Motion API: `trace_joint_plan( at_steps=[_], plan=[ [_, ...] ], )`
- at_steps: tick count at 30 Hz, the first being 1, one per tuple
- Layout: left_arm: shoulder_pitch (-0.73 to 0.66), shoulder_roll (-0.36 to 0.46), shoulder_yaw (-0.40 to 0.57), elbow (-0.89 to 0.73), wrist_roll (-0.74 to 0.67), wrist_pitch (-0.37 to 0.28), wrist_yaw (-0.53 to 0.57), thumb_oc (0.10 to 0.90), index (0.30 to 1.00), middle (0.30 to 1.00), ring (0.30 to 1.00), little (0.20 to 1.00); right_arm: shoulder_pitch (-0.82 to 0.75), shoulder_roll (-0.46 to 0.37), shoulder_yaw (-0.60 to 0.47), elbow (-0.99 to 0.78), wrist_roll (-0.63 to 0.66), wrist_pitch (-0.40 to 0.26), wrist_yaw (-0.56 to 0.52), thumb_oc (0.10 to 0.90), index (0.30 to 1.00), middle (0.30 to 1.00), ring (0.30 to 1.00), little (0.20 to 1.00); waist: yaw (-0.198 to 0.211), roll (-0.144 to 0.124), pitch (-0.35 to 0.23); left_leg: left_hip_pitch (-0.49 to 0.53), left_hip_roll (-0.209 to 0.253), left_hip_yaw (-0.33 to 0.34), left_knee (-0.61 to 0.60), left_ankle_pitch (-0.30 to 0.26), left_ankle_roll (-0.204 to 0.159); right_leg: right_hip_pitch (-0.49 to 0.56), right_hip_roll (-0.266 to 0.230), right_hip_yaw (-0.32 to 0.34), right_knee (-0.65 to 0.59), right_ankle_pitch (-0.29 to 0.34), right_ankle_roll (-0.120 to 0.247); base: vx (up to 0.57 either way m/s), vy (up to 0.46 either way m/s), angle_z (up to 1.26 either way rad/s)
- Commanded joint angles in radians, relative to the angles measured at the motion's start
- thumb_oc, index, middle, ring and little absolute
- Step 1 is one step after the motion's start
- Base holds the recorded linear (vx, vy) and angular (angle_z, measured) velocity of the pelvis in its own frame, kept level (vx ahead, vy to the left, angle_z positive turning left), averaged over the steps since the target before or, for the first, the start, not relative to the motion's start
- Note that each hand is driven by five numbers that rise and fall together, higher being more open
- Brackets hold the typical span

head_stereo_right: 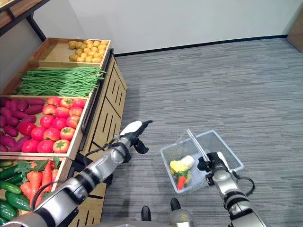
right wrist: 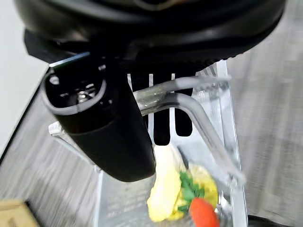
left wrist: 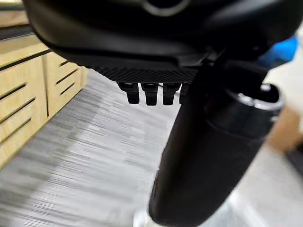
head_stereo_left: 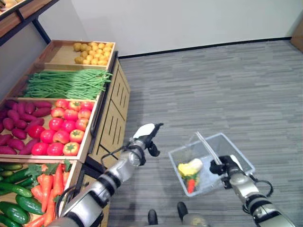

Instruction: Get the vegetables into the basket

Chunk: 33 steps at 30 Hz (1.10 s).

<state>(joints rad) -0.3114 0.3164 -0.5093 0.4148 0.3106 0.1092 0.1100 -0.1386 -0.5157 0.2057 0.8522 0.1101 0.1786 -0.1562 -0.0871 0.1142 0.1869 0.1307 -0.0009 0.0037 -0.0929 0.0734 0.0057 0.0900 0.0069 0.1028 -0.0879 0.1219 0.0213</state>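
Several wooden crates on a pale wooden produce stand (head_stereo_left: 111, 123) fill the nine o'clock side: small yellow potatoes (head_stereo_left: 93, 53) at eleven, long green beans (head_stereo_left: 66, 83) below them, red tomatoes (head_stereo_left: 64, 127) beside purple sweet potatoes (head_stereo_left: 19, 125), then orange carrots (head_stereo_left: 49, 189) and dark green cucumbers (head_stereo_left: 16, 201) at seven o'clock. Grey striped carpet floor (head_stereo_left: 213, 90) runs to a white wall (head_stereo_left: 189, 19) at twelve. At five o'clock hangs the clear plastic basket (head_stereo_left: 239, 158), already carrying a yellow vegetable (head_stereo_left: 189, 168) and a small carrot (head_stereo_left: 191, 185). The right hand (head_stereo_left: 226, 166) curls tight round the basket's clear handle (right wrist: 189, 101). The left hand (head_stereo_left: 147, 137) hovers empty between stand and basket, fingers relaxed and straight. Judging by this, the next step calls for setting the basket down with the right hand and letting go of it.
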Motion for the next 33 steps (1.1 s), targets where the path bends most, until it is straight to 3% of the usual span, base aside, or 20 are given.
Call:
trace_joint_plan(
  at_steps=[1, 5, 8, 10, 13, 21, 26, 33],
  plan=[
    [-0.002, 0.05, 0.005, 0.099, -0.047, -0.02, 0.017, 0.9, 1.0, 1.0, 1.0, 1.0, -0.048, -0.051, -0.058, -0.03, -0.039, -0.097, -0.007, 0.4, 0.3, 0.3, 0.3, 0.3, 0.033, -0.072, -0.097, -0.027, -0.021, -0.018, 0.006, -0.041, -0.027, 0.043, -0.038, -0.003, 0.025, -0.113, 0.043, -0.01, -0.02, 0.09],
    [0.194, 0.094, 0.092, 0.219, -0.026, -0.013, -0.024, 0.9, 1.0, 1.0, 1.0, 1.0, 0.038, -0.06, -0.132, 0.063, -0.043, -0.097, 0.012, 0.4, 0.3, 0.3, 0.3, 0.3, 0.04, -0.076, -0.1, -0.021, -0.018, -0.013, 0.006, -0.045, -0.028, 0.041, -0.034, -0.002, 0.033, -0.12, 0.041, 0.01, -0.005, 0.0],
    [0.256, 0.076, 0.134, 0.337, -0.031, -0.002, -0.024, 0.9, 1.0, 1.0, 1.0, 1.0, 0.073, -0.06, -0.152, 0.115, -0.054, -0.092, 0.021, 0.4, 0.3, 0.3, 0.3, 0.3, 0.04, -0.078, -0.102, -0.011, -0.017, -0.013, 0.006, -0.055, -0.027, 0.05, -0.033, -0.001, 0.035, -0.131, 0.04, 0.04, -0.01, 0.0],
    [0.264, 0.068, 0.141, 0.38, -0.041, -0.002, -0.025, 0.9, 1.0, 1.0, 1.0, 1.0, 0.074, -0.057, -0.149, 0.149, -0.06, -0.094, 0.023, 0.4, 0.3, 0.3, 0.3, 0.3, 0.04, -0.079, -0.1, -0.01, -0.017, -0.013, 0.006, -0.055, -0.028, 0.049, -0.032, 0.0, 0.037, -0.131, 0.041, 0.0, 0.0, 0.0],
    [0.286, 0.011, 0.189, 0.615, -0.107, 0.004, -0.059, 0.9, 1.0, 1.0, 1.0, 1.0, 0.094, -0.046, -0.107, 0.226, -0.118, -0.088, 0.065, 0.4, 0.3, 0.3, 0.3, 0.3, 0.034, -0.078, -0.099, -0.013, -0.014, -0.005, 0.006, -0.052, -0.03, 0.037, -0.029, 0.004, 0.049, -0.132, 0.038, 0.0, -0.004, -0.01],
    [0.298, -0.024, 0.255, 0.831, -0.11, 0.016, -0.075, 0.9, 1.0, 1.0, 1.0, 1.0, 0.11, 0.01, -0.076, 0.347, -0.142, -0.092, 0.098, 0.4, 0.3, 0.3, 0.3, 0.3, 0.03, -0.083, -0.101, -0.008, -0.013, 0.003, 0.006, -0.057, -0.031, 0.033, -0.021, 0.01, 0.052, -0.134, 0.033, 0.0, -0.007, -0.04],
    [0.309, -0.029, 0.305, 0.891, -0.121, 0.027, -0.073, 0.9, 1.0, 1.0, 1.0, 1.0, 0.125, 0.07, -0.074, 0.436, -0.128, -0.085, 0.117, 0.4, 0.3, 0.3, 0.3, 0.3, 0.037, -0.087, -0.103, -0.004, -0.012, 0.008, 0.006, -0.06, -0.031, 0.039, -0.019, 0.009, 0.048, -0.135, 0.031, 0.0, -0.004, -0.02],
    [0.309, -0.045, 0.294, 0.867, -0.143, 0.019, -0.071, 0.9, 1.0, 1.0, 1.0, 1.0, 0.136, 0.101, -0.072, 0.484, -0.117, -0.073, 0.125, 0.4, 0.3, 0.3, 0.3, 0.3, 0.039, -0.086, -0.1, -0.004, -0.012, 0.005, 0.006, -0.062, -0.03, 0.046, -0.021, 0.004, 0.037, -0.132, 0.031, 0.0, 0.0, 0.0]
  ],
)
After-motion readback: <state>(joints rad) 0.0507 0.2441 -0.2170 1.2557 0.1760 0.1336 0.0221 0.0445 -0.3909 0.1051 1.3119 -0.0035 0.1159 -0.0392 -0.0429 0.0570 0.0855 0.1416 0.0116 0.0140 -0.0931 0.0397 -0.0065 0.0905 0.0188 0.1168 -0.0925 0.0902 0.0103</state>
